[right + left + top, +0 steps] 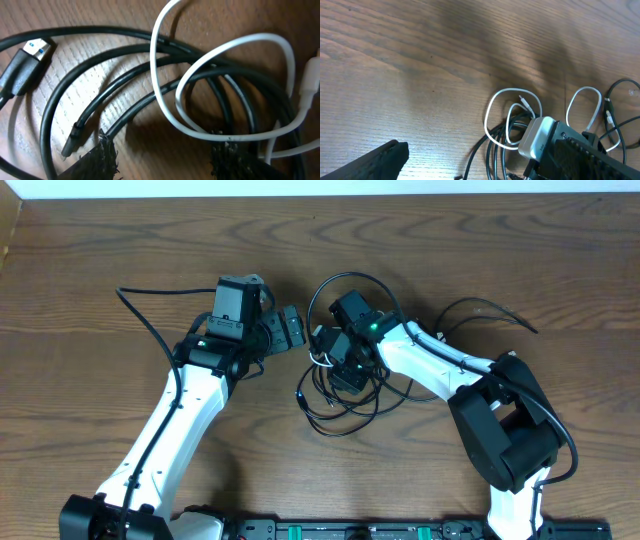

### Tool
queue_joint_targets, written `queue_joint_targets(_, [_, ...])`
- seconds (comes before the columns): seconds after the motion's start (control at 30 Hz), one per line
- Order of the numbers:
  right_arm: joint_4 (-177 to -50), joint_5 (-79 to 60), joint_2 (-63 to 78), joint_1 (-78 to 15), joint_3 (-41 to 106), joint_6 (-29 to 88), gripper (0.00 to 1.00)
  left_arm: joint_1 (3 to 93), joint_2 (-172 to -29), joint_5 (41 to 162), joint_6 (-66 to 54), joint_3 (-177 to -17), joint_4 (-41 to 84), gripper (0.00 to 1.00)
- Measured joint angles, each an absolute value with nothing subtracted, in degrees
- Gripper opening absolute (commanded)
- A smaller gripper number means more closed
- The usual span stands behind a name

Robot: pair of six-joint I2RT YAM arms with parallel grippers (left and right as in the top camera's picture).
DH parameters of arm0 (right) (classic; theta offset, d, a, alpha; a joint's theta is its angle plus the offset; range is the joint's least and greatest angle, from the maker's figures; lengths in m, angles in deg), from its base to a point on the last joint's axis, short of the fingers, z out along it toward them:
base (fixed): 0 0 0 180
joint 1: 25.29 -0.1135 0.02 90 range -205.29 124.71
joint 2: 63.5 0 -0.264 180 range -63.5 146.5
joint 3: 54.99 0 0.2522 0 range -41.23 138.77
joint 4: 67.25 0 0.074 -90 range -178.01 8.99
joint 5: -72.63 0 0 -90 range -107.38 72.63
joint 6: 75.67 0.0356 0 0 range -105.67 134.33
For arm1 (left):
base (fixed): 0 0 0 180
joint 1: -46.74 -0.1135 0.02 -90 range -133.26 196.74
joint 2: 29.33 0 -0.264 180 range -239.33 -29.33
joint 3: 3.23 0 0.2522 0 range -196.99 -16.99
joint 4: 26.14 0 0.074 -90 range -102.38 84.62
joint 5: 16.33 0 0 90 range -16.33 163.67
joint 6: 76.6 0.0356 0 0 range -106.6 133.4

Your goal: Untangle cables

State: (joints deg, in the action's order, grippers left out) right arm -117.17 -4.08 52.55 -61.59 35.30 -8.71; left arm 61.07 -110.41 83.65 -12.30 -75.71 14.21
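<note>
**Reaching into the cable pile**

I have the right gripper [165, 160] low over the tangle. Its two fingers are apart with nothing pinched, so the cords run between them. The black cables [140, 46] loop over and under the white cable [154, 60] there, near the middle of the wooden table [120, 240]. A black USB plug [27, 57] lies loose at one side. I think I am here to pick one cord and pull it free. The left gripper [296, 330] sits just beside the pile, wide apart and empty. I think it is there to hold the rest down.
</note>
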Motion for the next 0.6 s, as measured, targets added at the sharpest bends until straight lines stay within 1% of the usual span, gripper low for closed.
queue_joint_targets(0.13, [-116.2, -3.9, 52.6, -61.6, 35.3, -9.3, 0.66, 61.1, -110.4, 83.7, -12.3, -75.7, 14.2, 1.00])
queue_joint_targets(0.27, [-115.9, -3.9, 52.6, -61.6, 35.3, -9.7, 0.65, 61.1, -110.4, 83.7, -12.3, -75.7, 14.2, 1.00])
queue_joint_targets(0.6, [-116.2, -1.8, 52.6, -63.2, 35.3, -10.7, 0.52, 61.1, -110.4, 83.6, -12.3, -75.7, 14.2, 1.00])
